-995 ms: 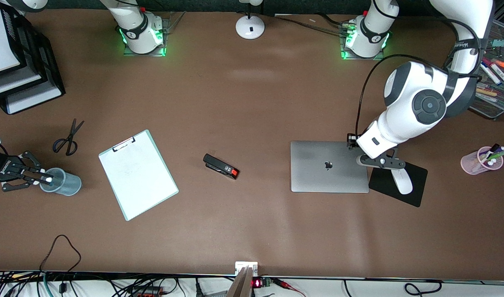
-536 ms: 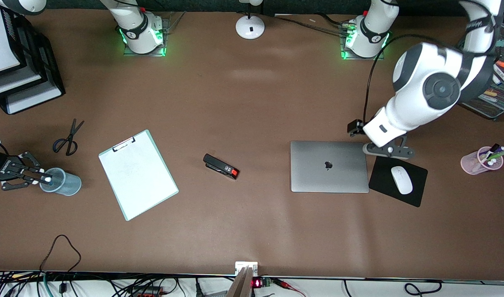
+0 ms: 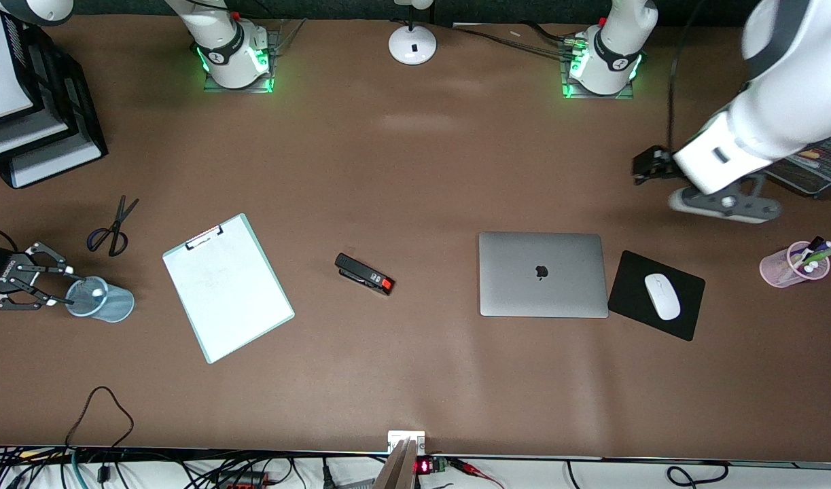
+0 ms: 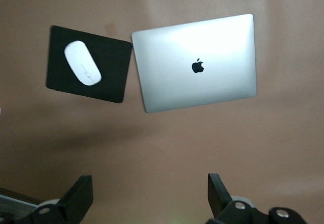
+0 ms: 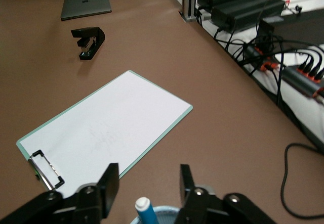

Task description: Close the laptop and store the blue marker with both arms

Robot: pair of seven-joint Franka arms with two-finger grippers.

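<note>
The silver-grey laptop [image 3: 543, 274] lies closed on the table, apple logo up; it also shows in the left wrist view [image 4: 197, 62] and the right wrist view [image 5: 86, 4]. My left gripper [image 3: 721, 206] is open and empty in the air, away from the laptop toward the left arm's end of the table; its fingers [image 4: 76, 199] stand wide apart. The blue marker [image 5: 147, 212] stands in a clear bluish cup [image 3: 109, 302], white tip [image 3: 97, 293] up. My right gripper [image 3: 65, 285] is open at the cup's rim, and its fingers [image 5: 107, 186] do not touch the marker.
A white clipboard [image 3: 228, 287] and a black stapler [image 3: 364, 274] lie between cup and laptop, and scissors lie near the cup. A white mouse [image 3: 662, 296] sits on a black pad [image 3: 626, 299] beside the laptop. A pink pen cup [image 3: 792, 265] and black paper trays [image 3: 62, 136] stand at the table's ends.
My left arm has lifted off the closed laptop and swung toward its end of the table. My right gripper has opened and let the marker drop into the cup.
</note>
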